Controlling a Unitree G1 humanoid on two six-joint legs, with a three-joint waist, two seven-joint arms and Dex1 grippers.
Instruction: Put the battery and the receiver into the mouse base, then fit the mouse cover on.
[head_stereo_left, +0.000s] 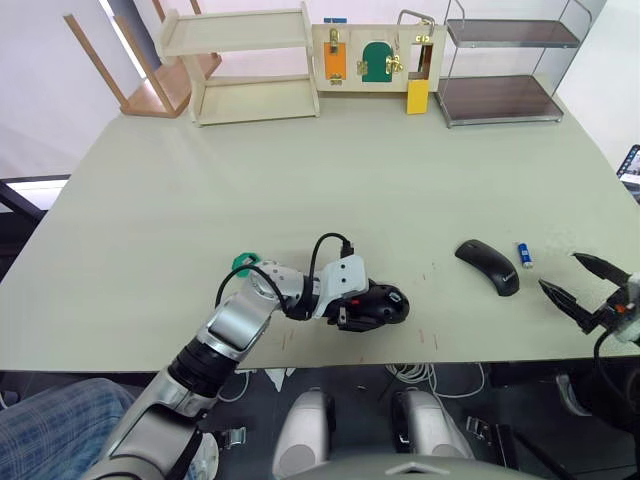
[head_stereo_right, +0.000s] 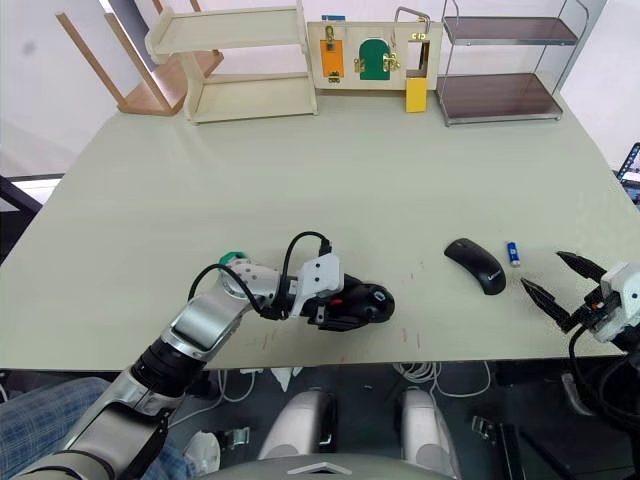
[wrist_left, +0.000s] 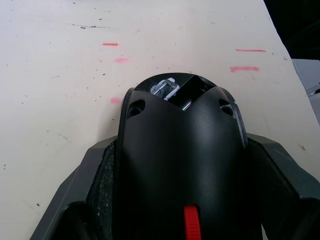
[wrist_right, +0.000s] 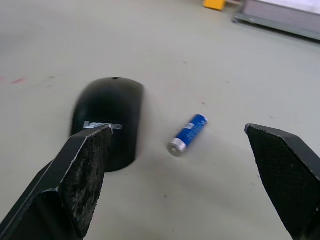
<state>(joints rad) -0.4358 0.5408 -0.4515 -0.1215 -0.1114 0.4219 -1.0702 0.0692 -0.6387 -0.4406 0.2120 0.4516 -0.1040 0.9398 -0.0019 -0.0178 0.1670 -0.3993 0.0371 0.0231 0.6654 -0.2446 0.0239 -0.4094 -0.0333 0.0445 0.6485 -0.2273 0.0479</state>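
The black mouse base (head_stereo_left: 380, 304) with its red scroll wheel (wrist_left: 192, 222) lies near the table's front edge, and my left gripper (head_stereo_left: 362, 308) is shut on its sides. Its open compartment (wrist_left: 175, 90) faces away from the wrist. Further right on the table lies the smooth black mouse cover (head_stereo_left: 488, 266), with the blue battery (head_stereo_left: 524, 254) just to its right. My right gripper (head_stereo_left: 558, 270) hovers open a short way right of and nearer than the battery, holding nothing. In the right wrist view the cover (wrist_right: 107, 120) and battery (wrist_right: 187, 135) lie ahead between the fingers. The receiver is in the open end of the mouse base.
Along the table's far edge stand a wooden shelf (head_stereo_left: 250, 70), a latch board (head_stereo_left: 375, 55) and a metal rack (head_stereo_left: 505, 60). A wooden stool (head_stereo_left: 150, 70) leans at the far left. A small green object (head_stereo_left: 243, 263) sits by my left forearm.
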